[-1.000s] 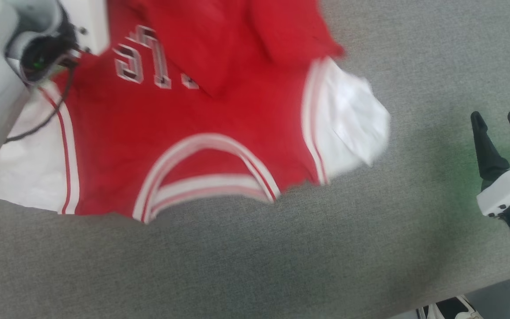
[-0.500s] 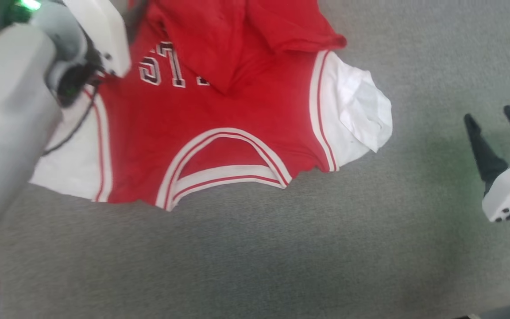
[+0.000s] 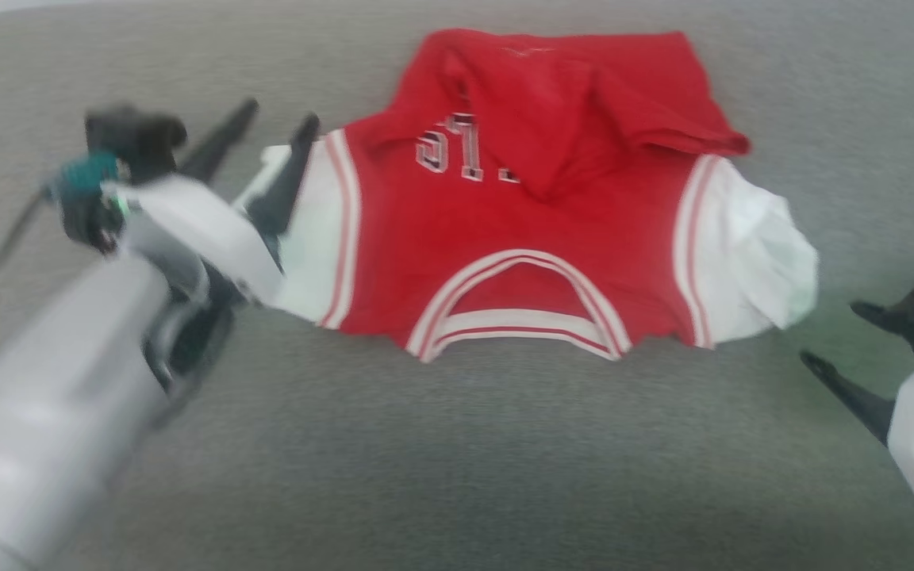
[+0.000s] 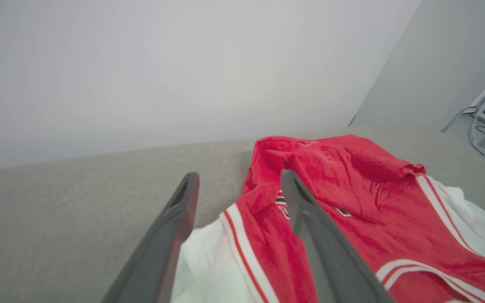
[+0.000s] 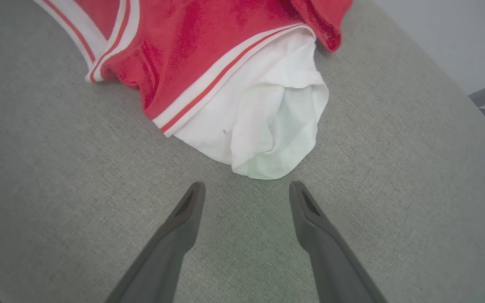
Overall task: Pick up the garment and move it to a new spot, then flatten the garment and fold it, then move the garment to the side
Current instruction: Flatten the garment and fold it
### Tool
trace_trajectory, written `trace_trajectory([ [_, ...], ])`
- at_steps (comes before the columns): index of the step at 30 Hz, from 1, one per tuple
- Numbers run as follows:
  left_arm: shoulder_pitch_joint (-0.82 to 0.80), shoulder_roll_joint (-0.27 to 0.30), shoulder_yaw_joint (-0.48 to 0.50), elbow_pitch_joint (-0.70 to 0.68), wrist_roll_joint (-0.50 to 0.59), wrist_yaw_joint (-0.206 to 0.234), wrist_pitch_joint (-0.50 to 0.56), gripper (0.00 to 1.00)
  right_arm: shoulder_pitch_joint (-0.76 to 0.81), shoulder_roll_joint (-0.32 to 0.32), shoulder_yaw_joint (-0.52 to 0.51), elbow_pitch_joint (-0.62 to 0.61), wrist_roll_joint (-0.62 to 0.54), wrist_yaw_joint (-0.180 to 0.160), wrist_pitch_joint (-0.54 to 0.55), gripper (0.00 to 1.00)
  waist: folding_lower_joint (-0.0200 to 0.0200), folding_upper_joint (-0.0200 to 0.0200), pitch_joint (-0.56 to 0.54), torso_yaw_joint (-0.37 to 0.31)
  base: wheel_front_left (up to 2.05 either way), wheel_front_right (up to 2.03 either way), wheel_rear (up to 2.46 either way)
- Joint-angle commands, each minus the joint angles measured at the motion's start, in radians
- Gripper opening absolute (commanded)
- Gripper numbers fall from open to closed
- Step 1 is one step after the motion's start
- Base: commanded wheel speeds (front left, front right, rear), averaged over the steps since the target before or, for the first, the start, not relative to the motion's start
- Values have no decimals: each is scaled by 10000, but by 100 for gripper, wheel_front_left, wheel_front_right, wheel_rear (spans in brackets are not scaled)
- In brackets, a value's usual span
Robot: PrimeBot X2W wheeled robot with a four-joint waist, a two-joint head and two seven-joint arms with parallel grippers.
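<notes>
My left claw [image 3: 278, 119] gaped empty over the soft bright red-and-white jersey [image 3: 520, 230]. My right claw [image 5: 246, 187] — equally wide — held nothing.

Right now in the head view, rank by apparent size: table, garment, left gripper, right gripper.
Largest: table, spanning the frame.
Next: garment.
Last: left gripper and right gripper, both far smaller than the garment but unranked, since the right one is cut off by the frame edge.
</notes>
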State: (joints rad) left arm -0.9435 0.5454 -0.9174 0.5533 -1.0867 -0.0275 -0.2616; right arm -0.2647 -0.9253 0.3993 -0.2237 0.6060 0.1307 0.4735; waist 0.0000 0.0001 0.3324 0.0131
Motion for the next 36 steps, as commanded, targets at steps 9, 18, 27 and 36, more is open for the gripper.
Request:
trace_trajectory([
  [9,4420,-960,3778,-3425,3441,774,-44,100,-1232,-1729,1904,-260,1505,1,1040,100,0,-1,-105,1803,0,0,0],
  [18,5711,-1525,5392,-4198,4505,223,-46,100,-2188,-2323,3331,664,1436,1,1086,100,0,-1,301,2204,0,0,0],
  [27,5158,-900,5665,-3730,5073,-684,100,100,-3168,-1842,4280,1628,1307,-1,595,0,0,-1,706,1911,0,0,0],
  [36,2444,1828,1596,-4289,4313,-1029,3234,100,-4099,-1460,4869,2196,1287,-14,345,0,0,-1,1108,1514,0,0,0],
])
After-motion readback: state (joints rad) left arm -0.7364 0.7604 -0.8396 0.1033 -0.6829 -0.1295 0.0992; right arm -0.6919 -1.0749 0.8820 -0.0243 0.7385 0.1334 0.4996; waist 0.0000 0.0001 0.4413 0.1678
